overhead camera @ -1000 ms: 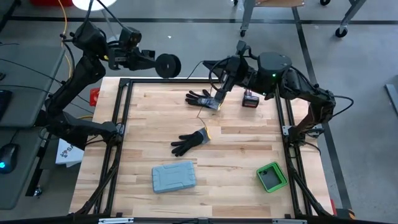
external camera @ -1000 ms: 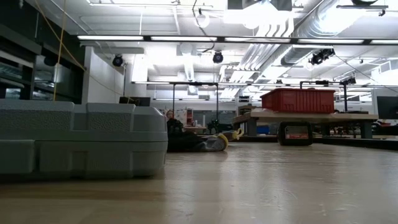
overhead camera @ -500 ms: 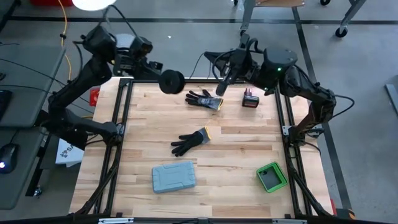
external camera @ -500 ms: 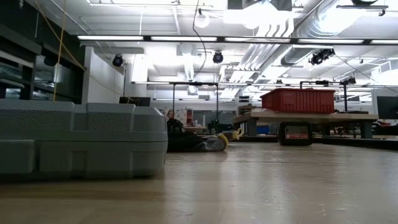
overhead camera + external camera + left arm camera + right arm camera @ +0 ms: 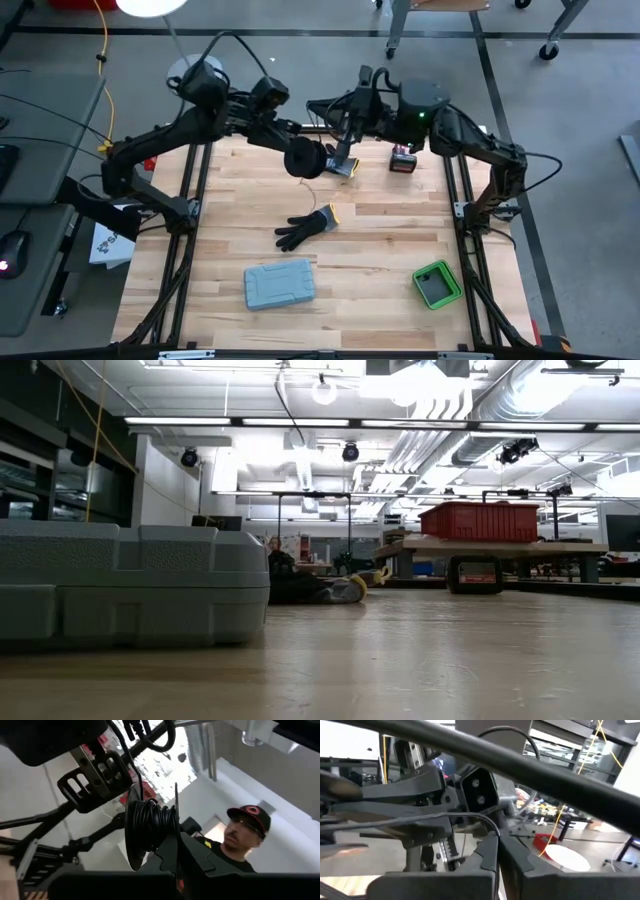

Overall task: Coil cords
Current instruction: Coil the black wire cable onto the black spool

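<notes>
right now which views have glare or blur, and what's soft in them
High view: a white round table or stool top blows out at the top edge; the table is evenly lit and sharp. Low view: the ceiling lights glare, and the near grey case is soft. Left wrist view: the background is overexposed behind the dark coil. Right wrist view: the near arm parts are blurred.

My left gripper (image 5: 304, 158) holds the black coil (image 5: 301, 160) over the table's (image 5: 380, 240) far edge. My right gripper (image 5: 347, 150) hangs just beside it, above a glove (image 5: 338, 166). Another glove (image 5: 305, 227) lies mid-table, well apart from the grey case (image 5: 279, 284) and green box (image 5: 437, 284).
</notes>
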Controlling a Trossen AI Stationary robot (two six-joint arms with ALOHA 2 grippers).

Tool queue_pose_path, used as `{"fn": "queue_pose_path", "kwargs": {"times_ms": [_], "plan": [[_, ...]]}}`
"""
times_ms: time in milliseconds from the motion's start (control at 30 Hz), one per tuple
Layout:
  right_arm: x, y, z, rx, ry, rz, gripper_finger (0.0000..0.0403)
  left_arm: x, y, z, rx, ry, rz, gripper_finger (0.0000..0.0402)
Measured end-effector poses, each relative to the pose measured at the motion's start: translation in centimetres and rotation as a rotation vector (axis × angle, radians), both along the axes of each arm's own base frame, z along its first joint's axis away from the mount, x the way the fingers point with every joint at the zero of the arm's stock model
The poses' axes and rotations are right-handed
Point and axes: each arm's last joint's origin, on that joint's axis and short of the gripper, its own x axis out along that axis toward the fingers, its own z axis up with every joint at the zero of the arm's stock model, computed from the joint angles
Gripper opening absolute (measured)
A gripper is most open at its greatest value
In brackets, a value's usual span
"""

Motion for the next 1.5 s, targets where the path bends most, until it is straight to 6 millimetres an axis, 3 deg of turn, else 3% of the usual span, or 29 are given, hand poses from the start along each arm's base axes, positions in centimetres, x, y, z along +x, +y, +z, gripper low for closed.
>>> {"fn": "queue_pose_path", "kwargs": {"times_ms": [400, 933, 1200, 1500], "plan": [[0.3, 0.4, -0.2, 0.103, -0.018, 0.16, 0.0, 0.5, -0.2, 0.8, 0.045, -0.241, 0.038, 0.0], [3.6, 0.7, -2.0, 0.239, -0.042, 0.303, 0.0, 0.1, -0.1, 1.5, 0.153, -0.498, 0.223, 0.0], [3.4, 0.7, -1.6, 0.244, -0.064, 0.308, 0.0, -2.3, 1.7, 2.8, 0.279, -0.69, 0.45, 0.0], [3.3, 0.7, -1.2, 0.239, -0.102, 0.288, 0.0008, -4.6, 2.4, 3.8, 0.381, -0.782, 0.567, 0.0]]}}
